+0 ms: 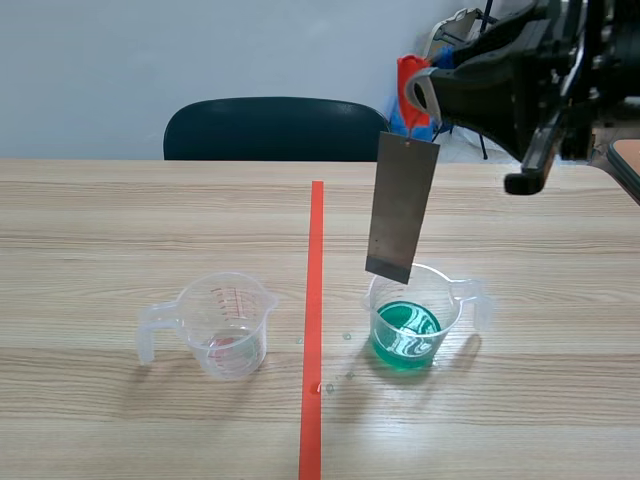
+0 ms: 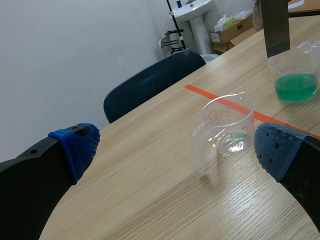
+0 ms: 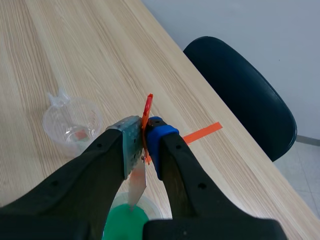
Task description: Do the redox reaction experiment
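Right gripper [image 3: 146,144] pinches the clip [image 1: 410,88]; the plate [image 1: 402,205] hangs tilted above the green cup [image 1: 447,300], not yet in liquid. Left gripper [image 2: 177,147] spread by the empty cup [image 2: 225,122]. Risks: plate swings on descent, hits rim, tips cup; clip slips from pads.

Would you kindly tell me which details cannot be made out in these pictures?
Scene view: the left tool lies outside the frame.
Right wrist view: the right tool, shut on a red plastic clip, hides the upper end of the thin grey metal plate and most of the clear plastic beaker of green liquid.
Scene view: the red printed scale on the other clear plastic beaker is too small to read.
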Action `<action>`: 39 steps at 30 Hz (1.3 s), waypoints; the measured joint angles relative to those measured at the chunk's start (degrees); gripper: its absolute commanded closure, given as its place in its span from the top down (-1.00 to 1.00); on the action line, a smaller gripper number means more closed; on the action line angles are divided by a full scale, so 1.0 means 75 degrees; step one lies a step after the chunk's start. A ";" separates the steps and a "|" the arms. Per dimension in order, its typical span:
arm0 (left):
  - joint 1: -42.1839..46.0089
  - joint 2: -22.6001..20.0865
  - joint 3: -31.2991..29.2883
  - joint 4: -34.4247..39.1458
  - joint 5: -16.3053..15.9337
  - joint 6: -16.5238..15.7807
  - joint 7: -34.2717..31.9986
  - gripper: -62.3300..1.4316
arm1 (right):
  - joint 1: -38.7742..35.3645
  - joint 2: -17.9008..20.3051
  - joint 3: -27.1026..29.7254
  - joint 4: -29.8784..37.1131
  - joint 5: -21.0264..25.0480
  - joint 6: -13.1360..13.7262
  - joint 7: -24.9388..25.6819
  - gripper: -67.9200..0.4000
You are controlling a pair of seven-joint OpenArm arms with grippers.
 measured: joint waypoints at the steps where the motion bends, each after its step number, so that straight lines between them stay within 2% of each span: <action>1: 0.0000 0.0000 0.0000 0.0000 0.0000 0.0000 0.0000 1.00 | -0.0134 0.0131 0.0050 0.0000 0.0000 0.0003 0.0085 -0.96; 7: 0.0000 0.0000 0.0000 0.0000 0.0000 0.0000 0.0000 1.00 | -0.0901 0.0711 0.0236 0.0000 0.0119 0.0000 0.0734 -0.96; 13: 0.0000 0.0000 0.0000 0.0000 0.0000 0.0000 -0.0003 1.00 | -0.1279 0.0959 0.0385 0.0000 0.0117 0.0000 0.0985 -0.96; 24: 0.0000 0.0000 0.0000 0.0000 0.0000 0.0000 0.0000 1.00 | -0.1402 0.0973 0.0772 0.0000 0.0117 0.0000 0.1067 -0.96; 39: 0.0000 0.0000 0.0000 0.0000 0.0000 0.0000 0.0000 1.00 | -0.1402 0.0973 0.0801 0.0000 0.0117 0.0000 0.1035 -0.96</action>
